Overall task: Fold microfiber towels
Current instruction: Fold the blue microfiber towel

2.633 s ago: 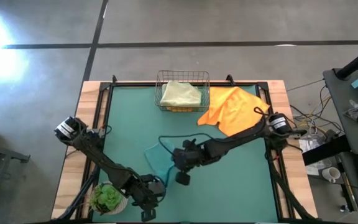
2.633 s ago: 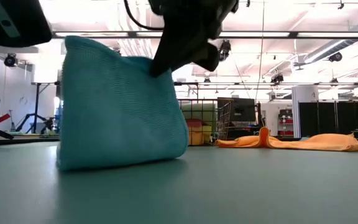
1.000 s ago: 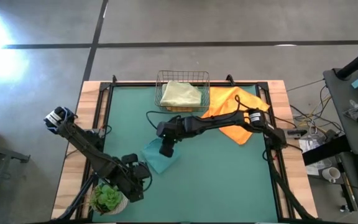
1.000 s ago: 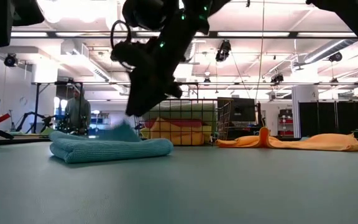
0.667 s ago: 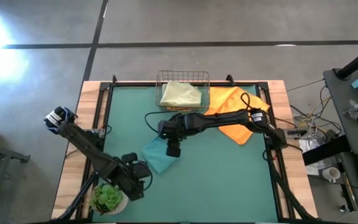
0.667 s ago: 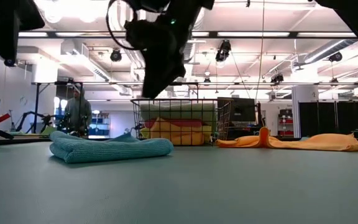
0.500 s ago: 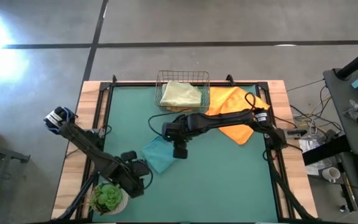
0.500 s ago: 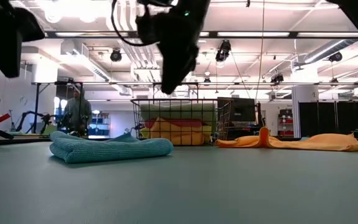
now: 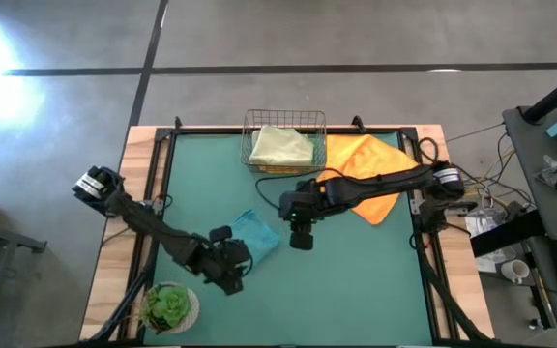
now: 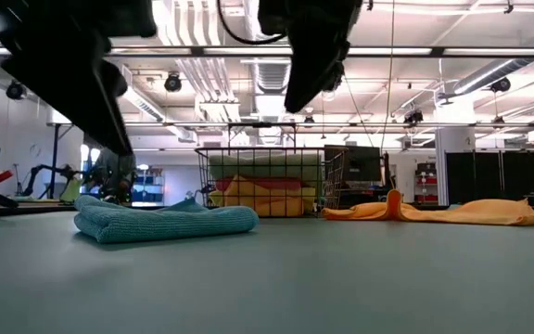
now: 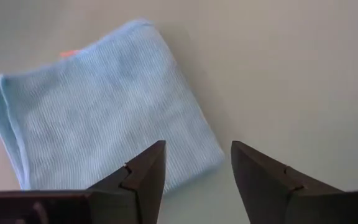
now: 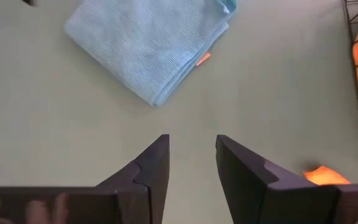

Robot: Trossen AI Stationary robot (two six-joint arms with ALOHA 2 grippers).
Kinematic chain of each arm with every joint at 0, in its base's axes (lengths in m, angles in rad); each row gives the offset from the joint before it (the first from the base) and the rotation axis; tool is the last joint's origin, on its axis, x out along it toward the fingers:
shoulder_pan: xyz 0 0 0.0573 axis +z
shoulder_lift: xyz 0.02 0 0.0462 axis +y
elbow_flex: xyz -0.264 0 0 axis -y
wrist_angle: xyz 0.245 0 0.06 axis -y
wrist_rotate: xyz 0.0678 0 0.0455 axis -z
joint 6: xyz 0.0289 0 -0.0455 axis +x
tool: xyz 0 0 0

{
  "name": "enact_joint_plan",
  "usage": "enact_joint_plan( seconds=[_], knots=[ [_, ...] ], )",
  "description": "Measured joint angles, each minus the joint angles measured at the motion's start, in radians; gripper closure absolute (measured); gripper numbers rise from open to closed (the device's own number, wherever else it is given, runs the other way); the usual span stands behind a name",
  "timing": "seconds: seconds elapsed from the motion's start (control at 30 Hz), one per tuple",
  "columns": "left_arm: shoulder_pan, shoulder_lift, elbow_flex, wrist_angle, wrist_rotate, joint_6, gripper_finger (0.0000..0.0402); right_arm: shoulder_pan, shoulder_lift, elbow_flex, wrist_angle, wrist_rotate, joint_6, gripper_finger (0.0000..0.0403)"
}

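Observation:
A teal microfiber towel [image 9: 257, 235] lies folded flat on the green mat, also visible in the low view as the teal towel [image 10: 165, 221]. My left gripper [image 11: 197, 149] hovers open just above the folded towel's [image 11: 98, 124] near side, touching nothing; it shows as the left gripper [image 9: 230, 269] from above. My right gripper [image 12: 191, 140] is open above bare mat, to the right of the towel [image 12: 148, 43], and shows as the right gripper [image 9: 301, 238] from above. An orange towel [image 9: 366, 166] lies spread at the far right. A pale green towel [image 9: 280, 145] rests on top in the wire basket [image 9: 251, 145].
The wire basket [image 10: 258, 181] stands at the far edge with orange cloth under the pale towel. A potted plant [image 9: 169, 307] sits at the near left corner, close to my left arm. Bare mat stretches over the near right half.
My right gripper has risen off the teal towel and gone toward the table's far edge. The small raised peak of the towel's upper layer has settled flat. My left gripper has moved toward the far edge, closer to the towel's near side.

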Motion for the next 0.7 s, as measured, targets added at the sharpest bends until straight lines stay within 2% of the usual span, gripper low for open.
enact_joint_plan(
  seconds=[0.13,0.3,0.47,0.7],
  knots=[
    [0.050,0.012,-0.026,0.049,0.000,0.032,0.0235,0.006,-0.064,-0.106,0.071,0.000,0.041,0.0282],
    [0.089,0.053,-0.061,0.148,0.001,0.034,0.0235,0.013,-0.101,-0.194,0.081,0.000,0.065,0.0282],
    [0.097,0.124,-0.061,0.177,0.004,0.027,0.0235,0.019,-0.102,-0.251,0.094,0.000,0.102,0.0282],
    [0.096,0.171,-0.060,0.168,0.082,0.034,0.0235,0.029,-0.098,-0.277,0.107,0.000,0.119,0.0282]
  ],
)
